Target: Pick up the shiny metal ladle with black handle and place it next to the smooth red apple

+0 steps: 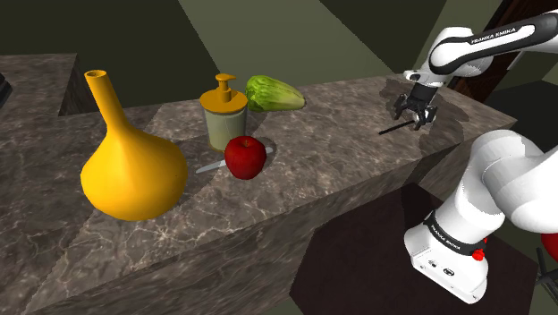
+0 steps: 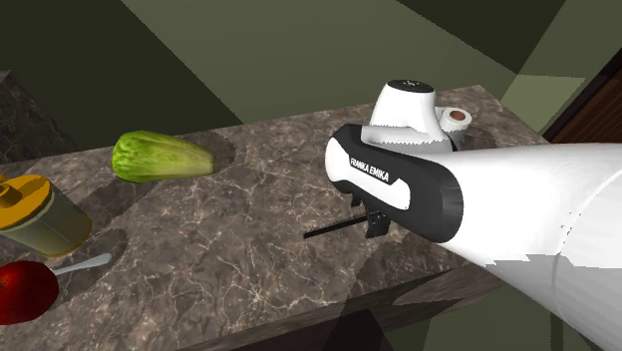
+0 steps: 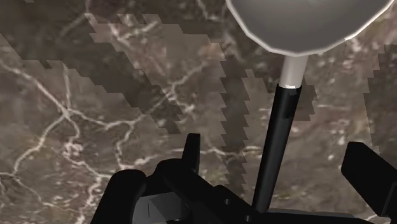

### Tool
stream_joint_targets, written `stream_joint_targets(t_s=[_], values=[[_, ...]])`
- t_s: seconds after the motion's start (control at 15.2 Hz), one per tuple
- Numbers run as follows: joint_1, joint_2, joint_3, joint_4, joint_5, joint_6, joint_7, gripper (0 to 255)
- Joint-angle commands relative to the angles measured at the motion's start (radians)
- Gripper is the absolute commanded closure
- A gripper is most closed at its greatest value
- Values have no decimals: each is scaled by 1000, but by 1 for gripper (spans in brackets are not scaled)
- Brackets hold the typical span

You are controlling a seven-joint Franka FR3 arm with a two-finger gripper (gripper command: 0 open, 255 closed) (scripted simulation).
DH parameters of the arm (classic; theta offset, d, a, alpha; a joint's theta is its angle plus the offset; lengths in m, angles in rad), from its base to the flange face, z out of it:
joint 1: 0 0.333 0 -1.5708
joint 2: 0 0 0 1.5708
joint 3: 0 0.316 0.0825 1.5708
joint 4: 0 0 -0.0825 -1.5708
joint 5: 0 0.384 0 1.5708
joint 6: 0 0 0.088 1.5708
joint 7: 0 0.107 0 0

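Nearest the stand: hand (image 3: 275, 145) over that end of the table (image 1: 344, 166), roughly midway between front and back edges. Its fingers (image 3: 191, 147) stand apart. The ladle (image 3: 293, 67) is under it: the black handle runs up between the two fingers with a gap on either side, not clasped, and the grey shiny bowl sits beyond the fingertips. In the shoulder view the handle tip pokes out from the hand toward the table's middle. Cannot tell if the ladle lies flat on the stone.

Further along, well apart from the ladle, about mid-table: red apple (image 1: 245, 157). A grey spoon (image 2: 92, 264) lies just behind it, with an end showing on each side. Behind those is a pale jar with yellow pump top (image 1: 224, 112). A green lettuce head (image 1: 274, 92) is near the back edge.

Farthest from the stand: big yellow long-necked vase (image 1: 130, 166), close to the front edge
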Motion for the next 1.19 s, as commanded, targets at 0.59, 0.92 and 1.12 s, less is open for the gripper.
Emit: stream_joint_targets(t_s=[0.59,0.92,1.12], values=[[0,0,0,0,0,0,0,255],[-55,-35,82,30,3,-77,9,255],[-78,-55,123,50,7,-122,14,255]])
